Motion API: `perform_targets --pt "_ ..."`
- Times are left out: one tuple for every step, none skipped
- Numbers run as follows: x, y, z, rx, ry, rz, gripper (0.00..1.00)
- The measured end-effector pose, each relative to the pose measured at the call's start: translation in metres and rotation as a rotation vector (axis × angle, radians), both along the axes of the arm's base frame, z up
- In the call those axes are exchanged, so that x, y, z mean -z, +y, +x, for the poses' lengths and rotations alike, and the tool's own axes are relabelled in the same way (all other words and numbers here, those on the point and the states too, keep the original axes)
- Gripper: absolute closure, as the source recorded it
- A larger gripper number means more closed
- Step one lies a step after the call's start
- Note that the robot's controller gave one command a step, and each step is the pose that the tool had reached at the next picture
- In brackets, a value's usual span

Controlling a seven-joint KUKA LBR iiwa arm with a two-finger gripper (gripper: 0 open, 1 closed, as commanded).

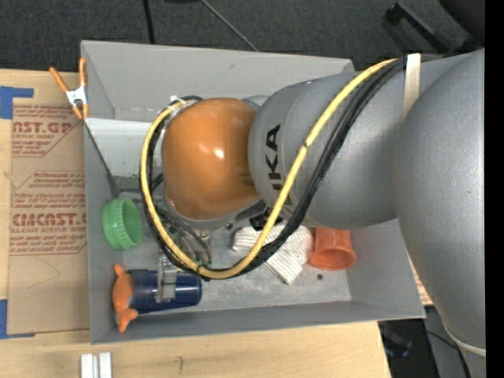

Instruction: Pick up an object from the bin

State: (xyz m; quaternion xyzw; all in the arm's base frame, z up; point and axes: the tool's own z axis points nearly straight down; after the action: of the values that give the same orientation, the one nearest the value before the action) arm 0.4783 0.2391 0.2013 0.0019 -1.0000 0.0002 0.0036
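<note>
My gripper (168,277) pokes out from under the arm's orange dome at the bin's front left. Its metal tip is down on top of a dark blue cylinder (179,291) that lies on its side along the front wall. An orange toy piece (121,294) sticks out at the cylinder's left end. A green ribbed cap (122,224) lies just left of the gripper, near the left wall. To the right, a white ribbed thing (288,258) is partly covered by the arm.
An orange cup (333,250) lies on its side right of the white thing. The arm and its dome with yellow and black cables hide the bin's middle and back. A sloped grey wall runs along the left side.
</note>
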Motion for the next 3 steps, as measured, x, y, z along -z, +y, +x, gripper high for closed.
perform_targets --pt "-0.004 -0.001 0.002 0.003 -0.007 0.002 0.0" --pt "0.065 -0.027 0.003 0.016 -0.011 0.004 0.0" --pt "0.096 -0.048 0.012 0.049 -0.002 -0.002 0.0"
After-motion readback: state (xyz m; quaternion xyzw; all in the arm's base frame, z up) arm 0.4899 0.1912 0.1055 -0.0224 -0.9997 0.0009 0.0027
